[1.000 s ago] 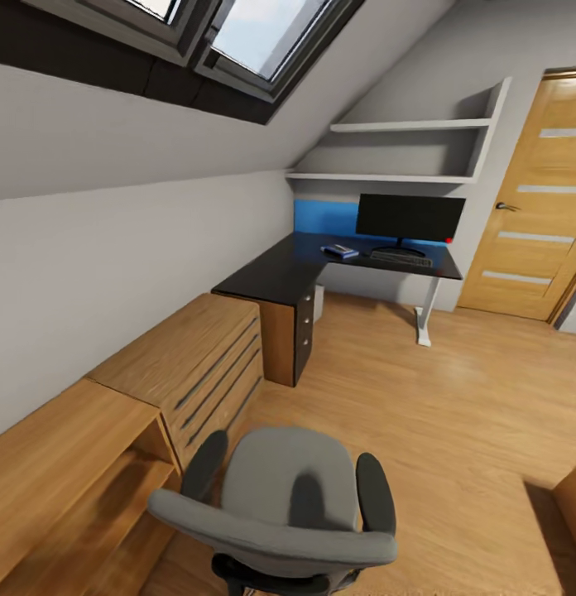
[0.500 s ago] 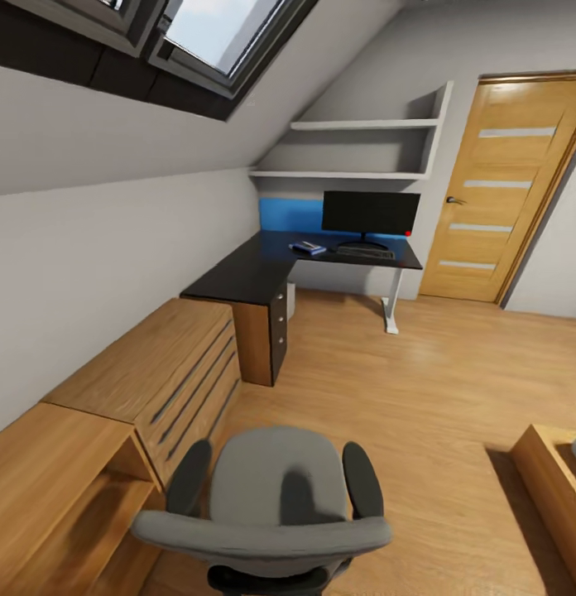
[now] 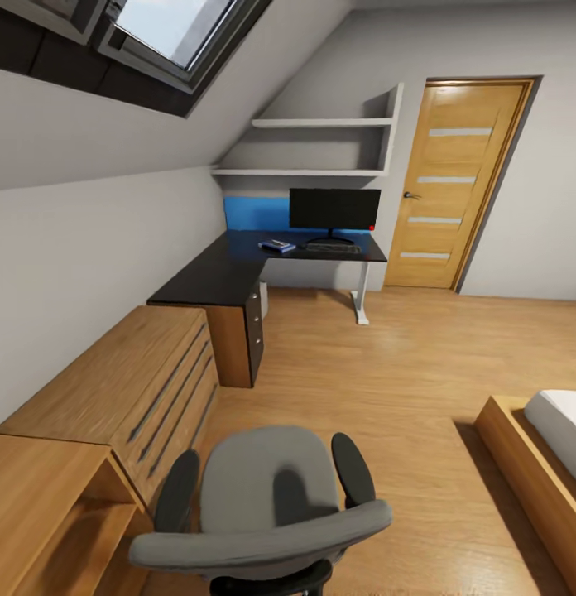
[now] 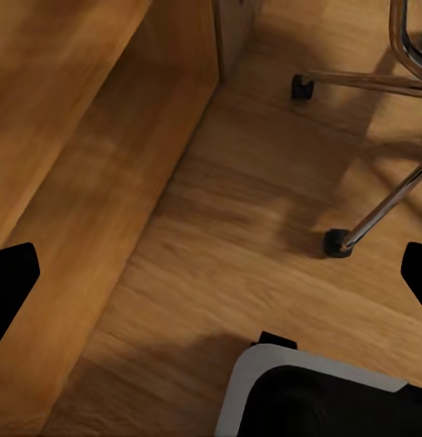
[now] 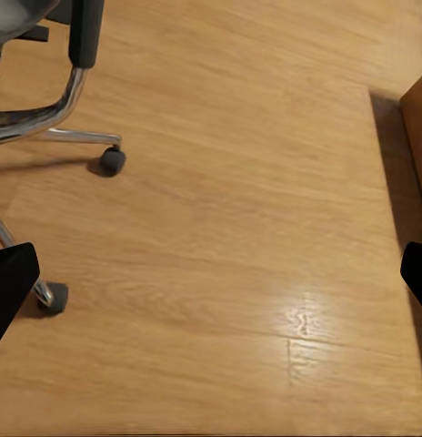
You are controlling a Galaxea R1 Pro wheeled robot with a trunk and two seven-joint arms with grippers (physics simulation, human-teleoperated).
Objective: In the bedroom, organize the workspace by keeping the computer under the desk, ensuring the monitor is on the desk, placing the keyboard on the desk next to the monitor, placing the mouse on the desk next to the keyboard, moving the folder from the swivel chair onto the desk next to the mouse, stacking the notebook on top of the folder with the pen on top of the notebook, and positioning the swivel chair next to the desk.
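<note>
Chair: 1 grey swivel chair w/ black armrests [image 3: 276, 497], near the head camera, seat bare.
Floor: light wood planks [image 3: 387, 372], open btwn chair & black L-shaped desk [image 3: 213, 277].
Desk top: 1 black monitor [image 3: 334, 209], 1 dark keyboard [image 3: 332, 247], 1 blue folder [image 3: 277, 245].
Grippers: left gripper [image 4: 211, 273], right gripper [image 5: 211, 273], both released, fingers wide apart.

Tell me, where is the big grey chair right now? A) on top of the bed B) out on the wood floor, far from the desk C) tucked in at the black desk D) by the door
B: the swivel chair stands on the wood floor close to the camera, while the desk is far across the room near the back wall.
</note>
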